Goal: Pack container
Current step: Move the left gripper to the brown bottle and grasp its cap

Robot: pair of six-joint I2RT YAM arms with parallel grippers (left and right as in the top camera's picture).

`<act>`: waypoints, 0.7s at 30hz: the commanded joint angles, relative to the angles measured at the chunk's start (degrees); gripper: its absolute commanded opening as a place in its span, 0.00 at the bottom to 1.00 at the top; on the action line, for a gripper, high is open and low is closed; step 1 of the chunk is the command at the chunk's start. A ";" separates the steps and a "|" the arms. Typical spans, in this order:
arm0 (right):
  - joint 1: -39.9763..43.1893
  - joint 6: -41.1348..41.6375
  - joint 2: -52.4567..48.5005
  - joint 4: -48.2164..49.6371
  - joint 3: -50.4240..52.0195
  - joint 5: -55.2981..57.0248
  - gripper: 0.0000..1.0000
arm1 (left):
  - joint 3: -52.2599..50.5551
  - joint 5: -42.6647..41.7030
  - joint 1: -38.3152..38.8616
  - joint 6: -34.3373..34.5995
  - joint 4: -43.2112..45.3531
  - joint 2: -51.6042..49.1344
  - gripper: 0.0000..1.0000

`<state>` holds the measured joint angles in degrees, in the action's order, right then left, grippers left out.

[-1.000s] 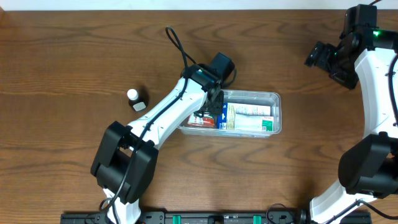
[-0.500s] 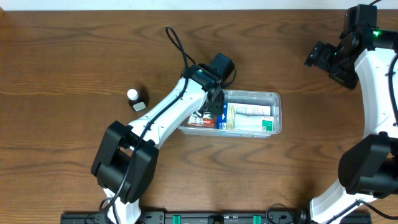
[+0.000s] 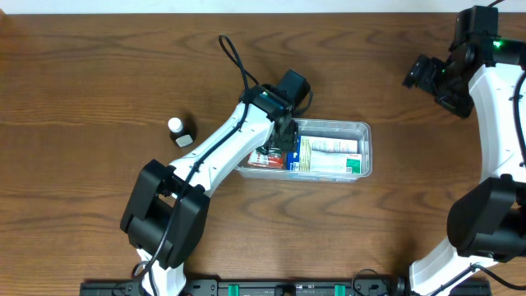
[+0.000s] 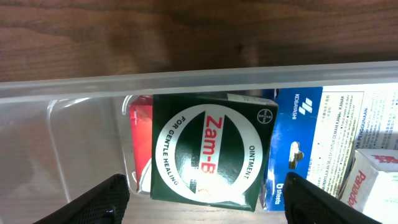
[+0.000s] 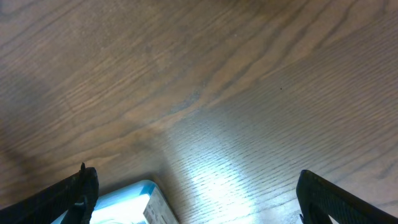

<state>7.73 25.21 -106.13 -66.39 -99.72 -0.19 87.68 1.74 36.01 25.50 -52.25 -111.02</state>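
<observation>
While left tool (image 4: 206,190) gapes over container (image 4: 186,84), right tool (image 5: 198,186) apart too, green box (image 4: 205,149) reading "Zam-B", "OINTMENT"

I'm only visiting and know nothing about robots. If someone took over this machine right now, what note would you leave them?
Left end effector: open, over the left end of the container, fingers on either side of the green box and apart from it.
Right end effector: open, over the table, well away from the container.
Done: the green box, a red box, a blue box and other packets lie in the container.
Left: a small bottle stands on the table to the left, outside the container; it probably goes in next.
</observation>
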 commanded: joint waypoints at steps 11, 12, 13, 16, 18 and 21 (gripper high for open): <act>0.13 0.46 0.81 -0.02 -1.05 0.39 0.99 | 2.93 3.56 -1.14 -5.57 -5.99 15.30 0.85; 0.13 0.44 0.81 -0.02 -1.05 0.37 0.99 | 2.93 5.25 -1.84 -5.77 -6.23 16.94 0.88; 0.13 0.44 0.81 -0.02 -1.05 0.37 0.99 | 2.93 7.06 -2.75 -5.77 -6.40 18.40 0.90; 0.13 0.44 0.81 -0.02 -1.05 0.37 0.99 | 2.93 10.47 -6.29 -5.73 -6.40 20.81 0.92; 0.13 0.46 0.81 -0.04 -1.05 0.39 0.99 | 2.91 10.97 -9.55 -5.75 -6.40 20.98 0.92; 0.13 0.46 0.81 -0.02 -1.05 0.39 0.99 | 2.12 10.95 -15.32 -5.70 -6.21 20.06 0.93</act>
<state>7.73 25.21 -106.13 -66.39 -99.72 -0.19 90.35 9.89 24.49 20.71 -58.19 -89.21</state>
